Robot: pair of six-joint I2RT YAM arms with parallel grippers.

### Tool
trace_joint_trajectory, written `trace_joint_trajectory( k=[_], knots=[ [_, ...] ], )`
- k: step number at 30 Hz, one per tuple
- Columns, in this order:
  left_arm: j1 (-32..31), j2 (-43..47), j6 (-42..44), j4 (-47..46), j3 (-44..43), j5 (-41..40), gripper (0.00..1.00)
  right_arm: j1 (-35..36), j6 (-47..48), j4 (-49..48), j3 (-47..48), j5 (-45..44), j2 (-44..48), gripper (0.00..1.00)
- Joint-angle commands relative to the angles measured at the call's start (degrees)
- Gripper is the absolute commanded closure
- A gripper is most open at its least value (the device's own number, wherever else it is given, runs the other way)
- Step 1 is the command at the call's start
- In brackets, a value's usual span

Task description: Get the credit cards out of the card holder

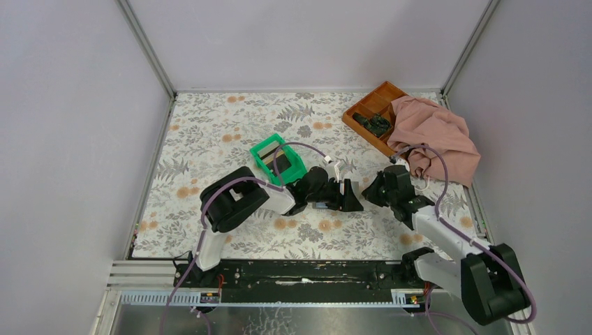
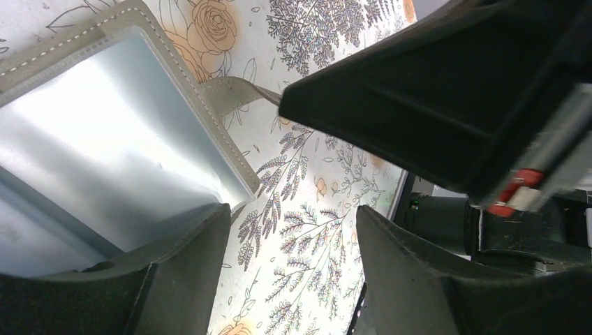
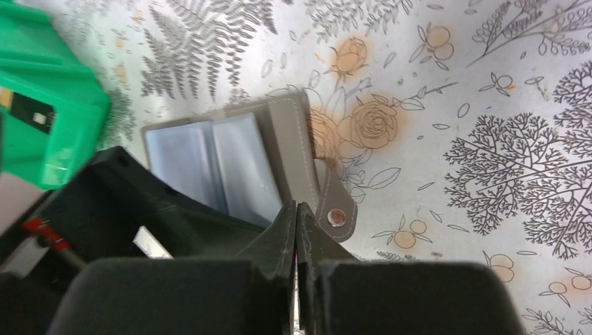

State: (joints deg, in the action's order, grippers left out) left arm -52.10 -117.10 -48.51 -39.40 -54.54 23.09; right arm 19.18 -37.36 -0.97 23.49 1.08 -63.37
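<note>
The card holder (image 3: 230, 164) lies open on the flowered cloth, showing pale blue-grey sleeves (image 2: 105, 146) inside a grey stitched border and a snap tab (image 3: 337, 217). I cannot tell whether credit cards sit in the sleeves. One dark card (image 3: 28, 115) lies in the green bin (image 1: 278, 159). My left gripper (image 2: 293, 216) is open over bare cloth, and its left finger (image 2: 174, 279) overlaps the holder's corner. My right gripper (image 3: 297, 209) is shut, with its tips at the holder's near edge beside the tab. In the top view both grippers (image 1: 349, 195) (image 1: 370, 192) meet nose to nose and hide the holder.
An orange-brown compartment tray (image 1: 373, 105) with dark items stands at the back right, half covered by a pink cloth (image 1: 436, 136). The green bin (image 3: 49, 105) stands just left of the holder. White walls close in the table on three sides.
</note>
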Motion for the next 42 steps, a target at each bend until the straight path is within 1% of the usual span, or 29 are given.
trace_joint_trajectory(
  k=[1, 5, 10, 15, 16, 18, 19, 20, 31, 35, 40, 42],
  knots=[
    [0.37, -0.94, 1.67, 1.70, -0.40, -1.11, 0.26, 0.41, 1.24, 2.90, 2.26, -0.92, 5.09, 1.00],
    [0.50, -0.41, 1.50, -0.17, 0.57, -0.35, 0.27, 0.42, 1.02, 2.05, 3.84, 2.03, 2.92, 1.00],
    [1.23, 0.48, 0.92, -7.19, 3.38, 3.95, 0.28, 0.42, 0.97, -0.77, 5.01, 4.81, -1.16, 1.00],
    [1.56, -0.07, 0.80, -9.70, 3.64, 6.92, 0.32, 0.39, 1.64, -3.83, 6.22, 8.52, -4.76, 1.00],
    [1.56, -0.26, 0.46, -10.52, 3.77, 7.55, 0.34, 0.38, 1.91, -4.52, 6.38, 9.35, -5.49, 1.00],
    [1.62, -0.56, 0.04, -12.14, 3.91, 8.77, 0.45, 0.38, 2.23, -6.08, 6.42, 10.94, -6.44, 1.00],
    [1.64, -0.71, -0.27, -12.69, 3.92, 9.13, 0.49, 0.39, 2.51, -6.84, 6.28, 11.57, -6.75, 1.00],
    [1.71, -0.80, -0.39, -13.11, 3.98, 9.34, 0.50, 0.37, 2.53, -7.50, 6.12, 11.99, -6.96, 1.00],
    [2.63, 0.53, -0.19, -12.77, 4.88, 9.22, 0.46, 0.42, 3.70, -8.27, 7.57, 12.23, -14.39, 1.00],
    [3.59, 1.58, -0.14, -12.58, 5.57, 9.35, 0.45, 0.39, 3.73, -8.08, 7.45, 11.41, -15.75, 1.00],
    [4.53, 1.00, -0.47, -12.88, 5.63, 9.88, 0.45, 0.42, 3.75, -9.07, 6.31, 11.99, -10.86, 1.00],
    [4.77, 0.61, -0.99, -13.79, 5.75, 10.33, 0.45, 0.37, 4.10, -10.44, 5.71, 13.94, -8.28, 1.00]
  ],
)
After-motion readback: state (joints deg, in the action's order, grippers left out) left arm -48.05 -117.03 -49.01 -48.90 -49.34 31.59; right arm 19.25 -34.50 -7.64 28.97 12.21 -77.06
